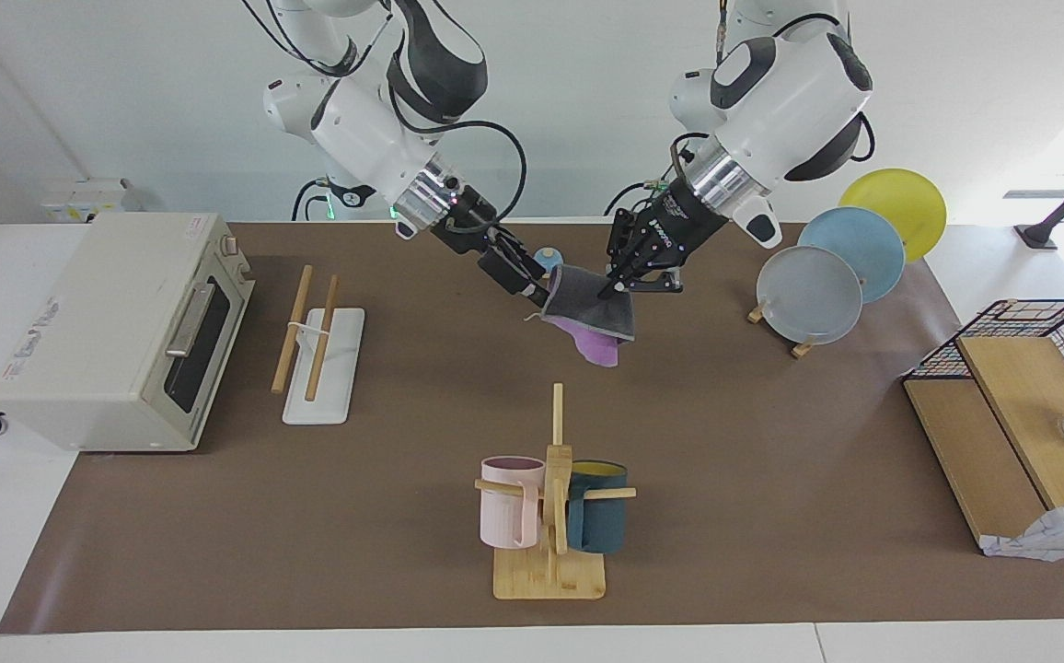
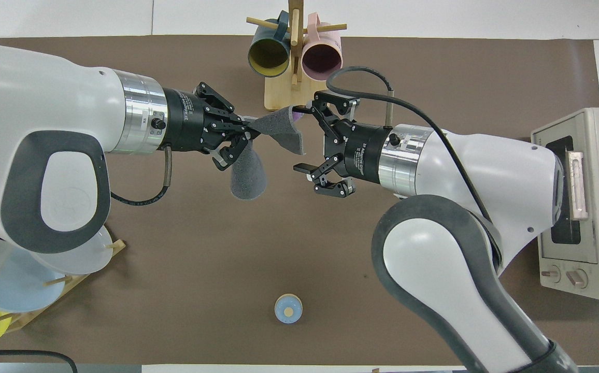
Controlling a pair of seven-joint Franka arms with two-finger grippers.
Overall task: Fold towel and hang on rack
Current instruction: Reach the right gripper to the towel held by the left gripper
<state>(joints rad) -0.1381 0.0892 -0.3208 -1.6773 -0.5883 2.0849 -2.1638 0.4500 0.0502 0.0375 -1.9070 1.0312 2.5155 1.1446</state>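
Two Franka arms meet above the middle of a table covered with a brown mat (image 1: 753, 516). The left gripper (image 1: 613, 287), reaching in from the left arm's end, pinches one corner of the towel (image 1: 589, 318) between pressed-together fingertips and holds it up in the air. The towel hangs folded from this grip, dark grey face outward, with a purple flap showing along its lower edge. In the overhead view the same cloth (image 2: 250, 176) drapes from the left gripper (image 2: 247, 135) in two grey lobes, over the mat between the mug tree and the small blue bell.

The right gripper (image 1: 532, 281) is at the towel's free edge, on the side away from the left gripper, with its fingers spread wide; in the overhead view (image 2: 307, 140) one fingertip lies at the towel's upper corner. Whether it touches the cloth cannot be told.

The rack (image 1: 316, 354), two slanted light-wood rods on a white base, stands bare toward the right arm's end of the table, just beside the front of the toaster oven (image 1: 118, 331).

The mug tree (image 1: 550, 516), with a pink and a teal mug, stands farther from the robots than the towel. The bell (image 2: 288, 309) sits nearer to the robots. A stand of plates (image 1: 850, 253) is toward the left arm's end.
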